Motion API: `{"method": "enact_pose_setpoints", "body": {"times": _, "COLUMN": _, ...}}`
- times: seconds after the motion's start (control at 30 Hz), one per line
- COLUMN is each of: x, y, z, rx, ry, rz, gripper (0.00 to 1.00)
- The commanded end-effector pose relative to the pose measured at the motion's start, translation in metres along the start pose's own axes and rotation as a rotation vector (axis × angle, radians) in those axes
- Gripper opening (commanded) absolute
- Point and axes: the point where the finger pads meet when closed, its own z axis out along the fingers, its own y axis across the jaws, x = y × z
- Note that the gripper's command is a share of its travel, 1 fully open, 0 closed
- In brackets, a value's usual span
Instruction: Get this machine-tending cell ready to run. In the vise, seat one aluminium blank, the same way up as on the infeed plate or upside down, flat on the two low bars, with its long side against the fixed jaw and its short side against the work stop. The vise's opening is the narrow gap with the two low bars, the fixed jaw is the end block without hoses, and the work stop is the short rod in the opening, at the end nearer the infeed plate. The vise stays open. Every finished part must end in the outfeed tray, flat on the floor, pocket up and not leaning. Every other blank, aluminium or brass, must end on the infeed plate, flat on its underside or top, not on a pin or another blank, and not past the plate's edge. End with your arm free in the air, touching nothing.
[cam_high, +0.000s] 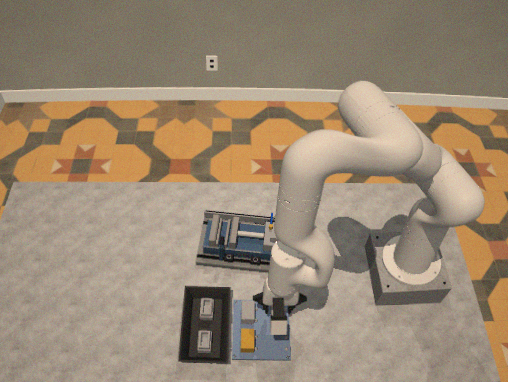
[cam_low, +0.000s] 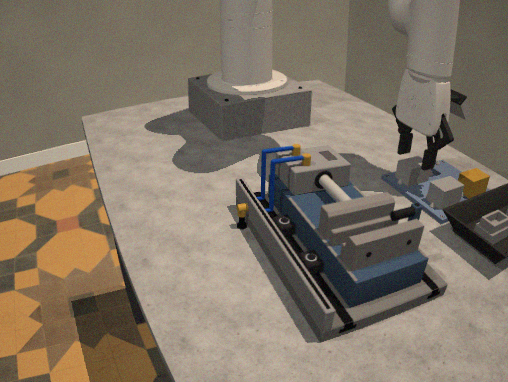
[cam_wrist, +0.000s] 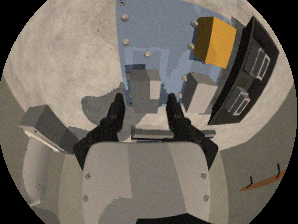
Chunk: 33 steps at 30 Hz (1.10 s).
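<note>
My gripper (cam_low: 419, 152) is open, pointing down over the blue infeed plate (cam_high: 261, 331). An aluminium blank (cam_low: 412, 171) lies on the plate right under it, and in the wrist view this blank (cam_wrist: 141, 90) shows between the two fingertips. The fingertips are about level with the blank's top, and I cannot tell whether they touch it. A second aluminium blank (cam_low: 445, 190) and a brass blank (cam_low: 473, 182) also lie on the plate. The vise (cam_low: 345, 225) is open, and the gap (cam_low: 367, 227) between its jaws holds nothing. The work stop rod (cam_low: 403, 214) shows at the gap's end.
The black outfeed tray (cam_high: 205, 324) stands beside the plate and holds two finished parts (cam_high: 206, 308) (cam_high: 204, 341), pocket up. Blue hoses (cam_low: 272, 175) rise at the vise's far end. The arm's base block (cam_low: 249, 102) stands behind the vise.
</note>
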Motion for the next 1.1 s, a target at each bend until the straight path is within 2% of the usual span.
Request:
{"method": "enact_pose_setpoints", "body": {"times": 0.0, "x": 0.000, "y": 0.001, "z": 0.002, "rx": -0.003, "ry": 0.000, "rz": 0.000, "gripper": 0.69}}
{"method": "enact_pose_setpoints", "body": {"times": 1.07, "x": 0.000, "y": 0.001, "z": 0.013, "rx": -0.003, "ry": 0.000, "rz": 0.000, "gripper": 0.69}}
